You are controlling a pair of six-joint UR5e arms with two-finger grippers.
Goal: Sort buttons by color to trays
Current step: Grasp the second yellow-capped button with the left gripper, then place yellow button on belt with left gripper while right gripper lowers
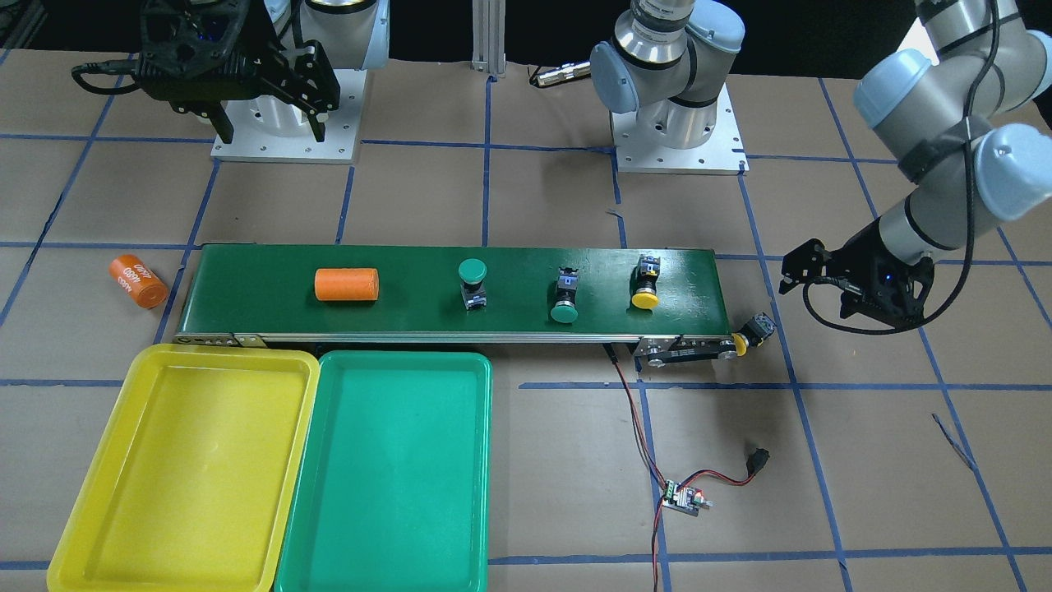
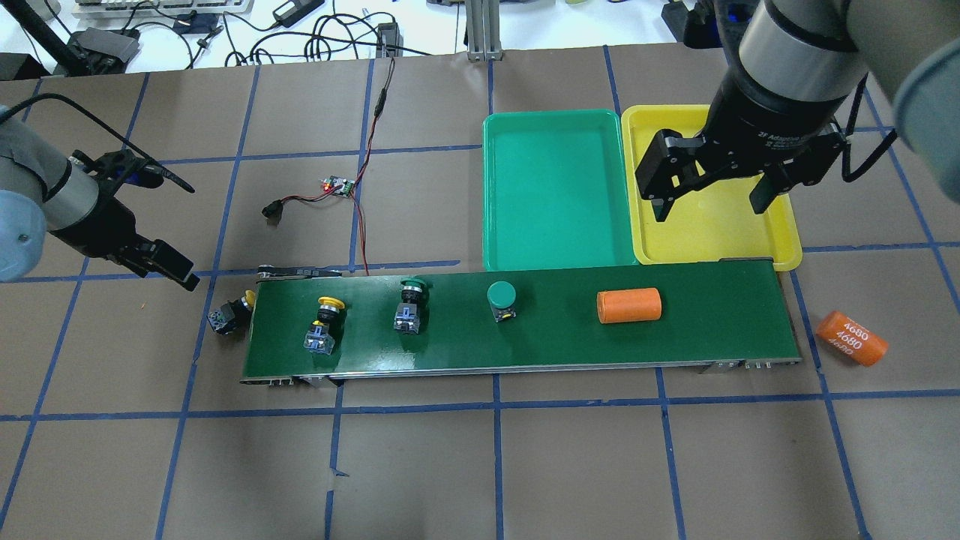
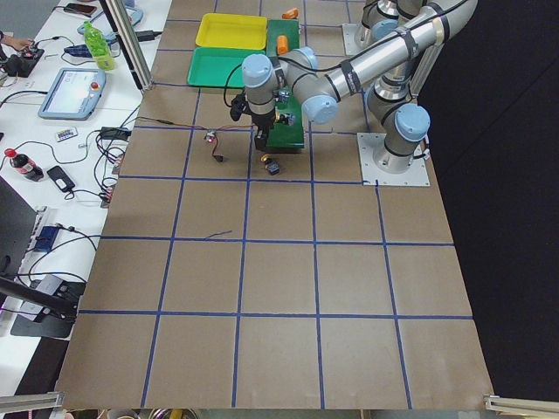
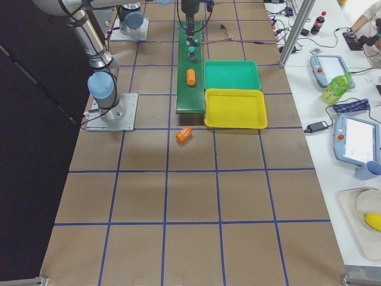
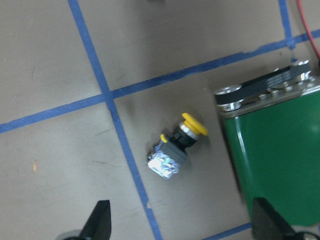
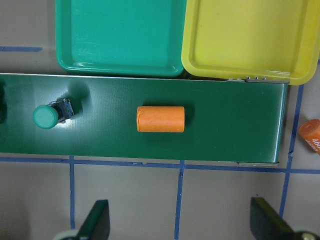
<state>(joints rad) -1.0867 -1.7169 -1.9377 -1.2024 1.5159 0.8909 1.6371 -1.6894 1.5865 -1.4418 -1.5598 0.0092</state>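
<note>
The brown, blue-taped tabletop (image 2: 525,465) fills the overhead view. Upper right, the right arm (image 2: 787,82) hangs over the yellow tray (image 2: 780,232), jaws apart. At the left edge the left arm (image 2: 67,202) stoops low, jaws wide. Mid-frame runs the green belt (image 2: 705,337), with the green tray (image 2: 555,195) just beyond it. On the belt sit a yellow button (image 2: 324,330), a tipped green button (image 2: 409,307) and an upright green button (image 2: 501,300). A second yellow button (image 2: 229,315) lies off its left end.

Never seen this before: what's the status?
Left gripper, right gripper open, empty. Three buttons on belt, fourth button off its end. Trays empty. Orange cylinder on belt.

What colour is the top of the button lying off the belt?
That button's cap is yellow; left wrist view shows it best.
</note>
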